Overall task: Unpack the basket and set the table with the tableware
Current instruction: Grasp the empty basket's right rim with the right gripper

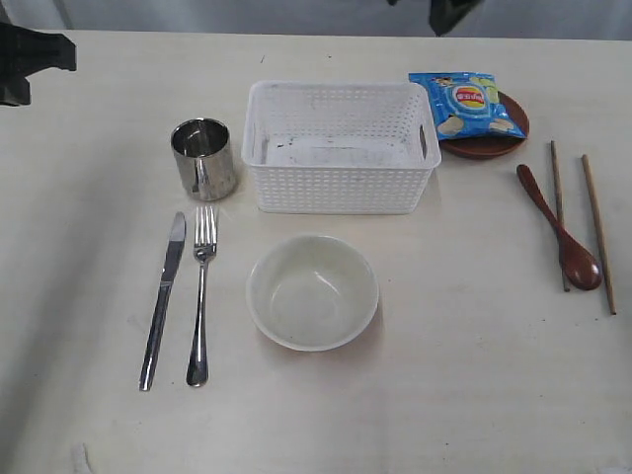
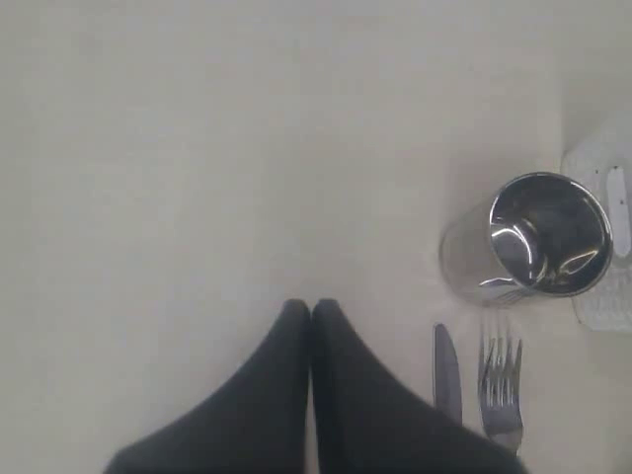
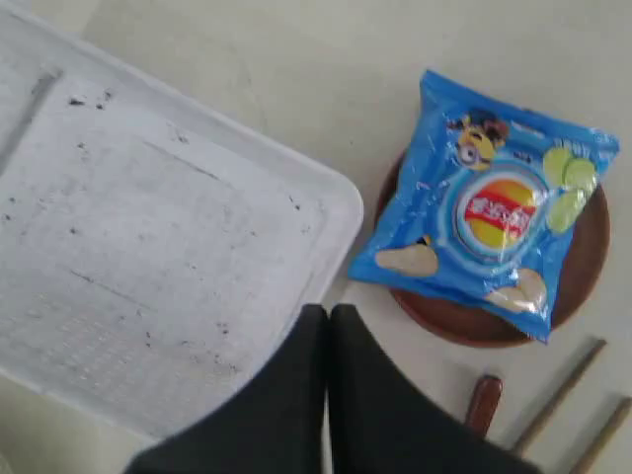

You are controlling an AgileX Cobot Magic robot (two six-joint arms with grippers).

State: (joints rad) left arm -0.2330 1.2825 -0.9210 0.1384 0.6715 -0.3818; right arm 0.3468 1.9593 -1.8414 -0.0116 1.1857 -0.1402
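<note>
The white basket [image 1: 341, 148] stands empty at the middle back of the table [image 1: 444, 375]. To its left is the steel cup [image 1: 204, 158], with the knife [image 1: 163, 299] and fork [image 1: 201, 294] in front of it. An off-white bowl [image 1: 312, 291] sits before the basket. On the right lie the wooden spoon [image 1: 559, 226] and two chopsticks [image 1: 596, 232]. The brown plate [image 1: 489, 144] carries the blue chip bag [image 1: 466, 105]. My left gripper [image 2: 311, 308] is shut and empty above bare table near the cup [image 2: 538, 237]. My right gripper [image 3: 329, 314] is shut and empty over the basket's [image 3: 148, 247] corner, beside the plate [image 3: 464, 321].
Part of the left arm [image 1: 30, 61] shows at the far left edge and part of the right arm [image 1: 449, 12] at the top edge. Bare tabletop lies along the front and at the far left.
</note>
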